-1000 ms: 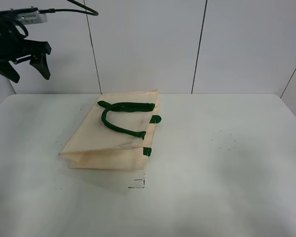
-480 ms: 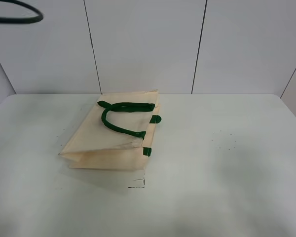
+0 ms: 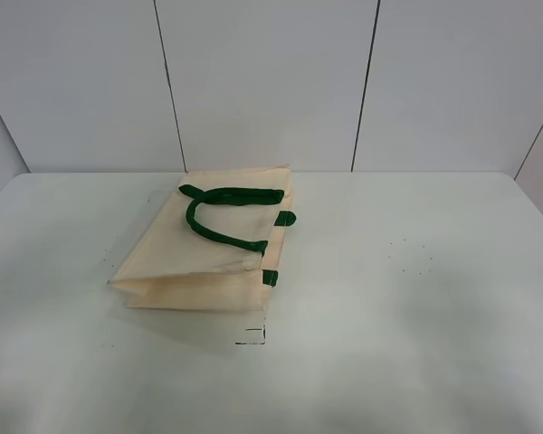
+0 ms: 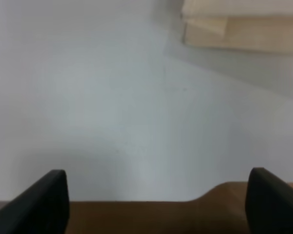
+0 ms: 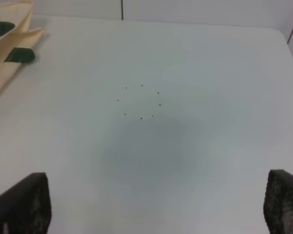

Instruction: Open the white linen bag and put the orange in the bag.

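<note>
The white linen bag lies flat and folded on the table left of centre, its dark green handles on top. A corner of it shows in the left wrist view and an edge in the right wrist view. The orange is out of view in every frame. My left gripper is open and empty over bare table, well away from the bag. My right gripper is open and empty over the table to the right of the bag. Neither gripper shows in the exterior high view.
The white table is backed by a panelled white wall. A ring of small black dots marks the table right of the bag. A small black mark lies in front of the bag. A brown edge shows below the left gripper.
The left arm, seen at the upper left one second ago, has moved out of the exterior high view; its cable has gone too. The bag has not moved.
</note>
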You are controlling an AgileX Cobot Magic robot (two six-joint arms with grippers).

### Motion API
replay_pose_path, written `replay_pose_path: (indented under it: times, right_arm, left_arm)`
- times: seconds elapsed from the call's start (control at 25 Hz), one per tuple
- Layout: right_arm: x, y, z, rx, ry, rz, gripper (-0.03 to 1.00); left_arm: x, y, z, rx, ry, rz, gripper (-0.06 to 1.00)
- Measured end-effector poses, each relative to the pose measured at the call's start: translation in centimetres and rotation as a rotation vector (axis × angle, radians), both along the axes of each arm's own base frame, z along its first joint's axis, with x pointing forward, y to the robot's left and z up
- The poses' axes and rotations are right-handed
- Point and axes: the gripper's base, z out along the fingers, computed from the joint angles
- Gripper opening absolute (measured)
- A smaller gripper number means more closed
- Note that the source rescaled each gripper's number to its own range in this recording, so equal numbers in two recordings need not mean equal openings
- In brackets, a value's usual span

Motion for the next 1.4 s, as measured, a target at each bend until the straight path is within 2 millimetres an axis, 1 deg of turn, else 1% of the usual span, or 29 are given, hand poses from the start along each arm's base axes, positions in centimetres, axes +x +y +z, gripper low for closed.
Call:
replay_pose_path:
  times: [0.08, 0.2, 0.36, 0.92, 1.4]
  right_arm:
    - [0.0, 0.0, 0.0, 0.0, 0.0, 0.0, 1.0]
    - [0.0, 0.0, 0.0, 0.0, 0.0, 0.0, 1.0]
    - [0.0, 0.0, 0.0, 0.0, 0.0, 0.0, 1.0]
    - [0.0, 0.0, 0.0, 0.0, 0.0, 0.0, 1.0]
    - [0.0, 0.0, 0.0, 0.0, 0.0, 0.0, 1.0]
  left_arm:
    - [-0.9, 0.0, -1.8, 0.023, -0.041, -0.024, 0.89]
    - [-1.9, -0.1, -2.9, 0.022, -0.123, -0.045, 0.89]
    - [-2.2, -0.2, -2.8, 0.032, -0.168, -0.058, 0.89]
    - [-2.2, -0.1, -2.8, 0.035, -0.168, -0.056, 0.89]
    - [-2.2, -0.1, -2.8, 0.039, -0.167, -0.021, 0.89]
